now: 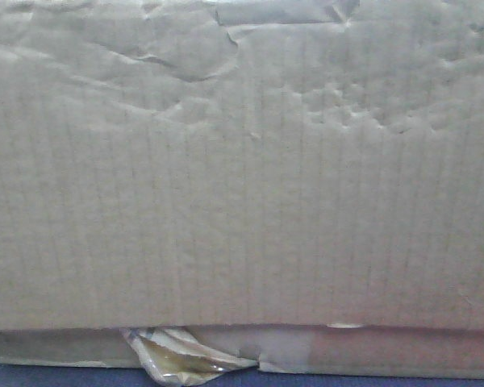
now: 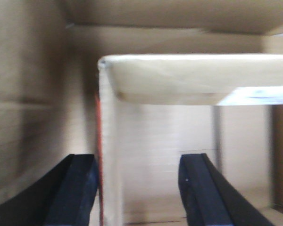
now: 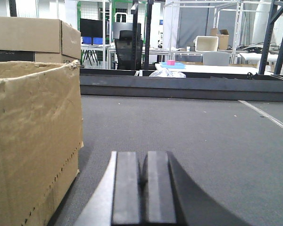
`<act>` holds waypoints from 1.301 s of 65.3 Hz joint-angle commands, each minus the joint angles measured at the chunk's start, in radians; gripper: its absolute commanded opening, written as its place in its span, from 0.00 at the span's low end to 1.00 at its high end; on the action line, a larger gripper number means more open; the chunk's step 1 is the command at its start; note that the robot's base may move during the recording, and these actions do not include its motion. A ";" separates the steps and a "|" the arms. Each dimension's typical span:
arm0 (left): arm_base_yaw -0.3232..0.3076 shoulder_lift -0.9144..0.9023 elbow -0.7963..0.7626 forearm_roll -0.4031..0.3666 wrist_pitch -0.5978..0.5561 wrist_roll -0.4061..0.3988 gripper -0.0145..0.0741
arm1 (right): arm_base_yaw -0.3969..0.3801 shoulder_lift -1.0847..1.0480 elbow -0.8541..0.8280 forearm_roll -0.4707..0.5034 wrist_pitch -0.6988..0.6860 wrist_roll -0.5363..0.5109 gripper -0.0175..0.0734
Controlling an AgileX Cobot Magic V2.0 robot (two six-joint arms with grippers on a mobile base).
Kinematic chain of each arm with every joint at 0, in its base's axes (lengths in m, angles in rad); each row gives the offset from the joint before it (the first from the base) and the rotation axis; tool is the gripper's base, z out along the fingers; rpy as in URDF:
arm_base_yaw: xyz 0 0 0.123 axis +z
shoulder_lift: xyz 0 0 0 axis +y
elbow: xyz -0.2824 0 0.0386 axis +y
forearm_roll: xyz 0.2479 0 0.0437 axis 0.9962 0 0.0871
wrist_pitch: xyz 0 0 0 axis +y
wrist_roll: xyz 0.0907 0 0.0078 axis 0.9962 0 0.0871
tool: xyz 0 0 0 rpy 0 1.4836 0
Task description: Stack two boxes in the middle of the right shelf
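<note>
A: What fills my front view?
B: The large cardboard box (image 1: 242, 177), brown and corrugated, facing me squarely, its face creased and dented near the top.
A: And under it?
B: The flatter box (image 1: 387, 351): only a thin strip shows below the large one's bottom edge, touching it. Its yellowish tape (image 1: 181, 360) peels away, crumpled, left of centre.

- The front view was dim and soft, with a bluish cast over the creased cardboard box (image 1: 242, 177)
- The left wrist view was blurred; a pale cardboard flap (image 2: 193, 77) glared, and the left wall lay in shadow
- The right wrist view was bright and sharper, lit from the hall behind
</note>
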 commanded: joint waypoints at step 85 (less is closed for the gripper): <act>0.147 -0.135 0.160 0.041 0.009 0.137 0.51 | -0.004 -0.003 0.000 0.003 -0.018 -0.006 0.01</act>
